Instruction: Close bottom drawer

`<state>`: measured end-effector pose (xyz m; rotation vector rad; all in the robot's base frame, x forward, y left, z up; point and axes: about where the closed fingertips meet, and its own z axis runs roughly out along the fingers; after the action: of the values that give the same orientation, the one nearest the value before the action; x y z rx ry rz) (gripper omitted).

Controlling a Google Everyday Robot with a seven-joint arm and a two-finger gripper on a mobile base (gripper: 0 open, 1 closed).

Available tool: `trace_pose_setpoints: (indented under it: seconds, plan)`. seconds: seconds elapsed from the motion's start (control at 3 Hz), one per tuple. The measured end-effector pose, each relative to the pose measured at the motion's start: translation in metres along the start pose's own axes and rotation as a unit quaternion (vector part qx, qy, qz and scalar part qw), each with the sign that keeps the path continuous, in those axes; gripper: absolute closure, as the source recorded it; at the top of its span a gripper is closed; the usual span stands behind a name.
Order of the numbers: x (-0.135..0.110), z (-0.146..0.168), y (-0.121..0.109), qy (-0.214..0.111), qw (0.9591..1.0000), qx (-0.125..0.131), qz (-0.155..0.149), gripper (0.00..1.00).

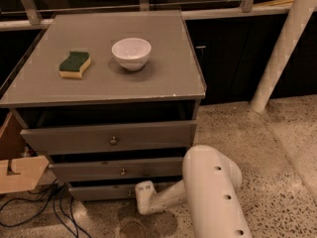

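Low down by the floor, the robot's white arm (210, 190) is reaching in toward the foot of the grey cabinet (148, 90), and the gripper (141, 196) at its end is sitting right against the right-hand part of the bottom drawer (99, 191). From where I am standing I cannot tell whether the gripper is grasping anything or just resting there. The bottom drawer is lying lowest of the three, its slim grey front showing a dark gap above it, just beneath the middle drawer (119, 169) with its small knob. Above that, the tall top drawer (111, 137) is also standing a little way out. On the cabinet's flat top a white bowl (131, 52) is sitting near the middle, with a green and yellow sponge (75, 65) lying to its left, the two apart. Dark cables (47, 207) are trailing over the speckled floor (257, 143) at the left, beside a cardboard box (20, 172), and a white pillar (283, 46) is leaning up at the right.
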<state>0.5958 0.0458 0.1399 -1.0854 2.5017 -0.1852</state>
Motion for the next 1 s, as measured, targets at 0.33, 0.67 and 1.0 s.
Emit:
trace_pose_setpoints:
  seconds: [0.33,0.67,1.0]
  plan:
    - [0.007,-0.003,0.001,0.004,1.0,-0.009,0.0,1.0]
    - [0.049,-0.026,-0.007,0.036,0.999,-0.017,0.021,1.0]
    - [0.125,-0.061,-0.005,0.084,0.9943,-0.023,0.061,1.0]
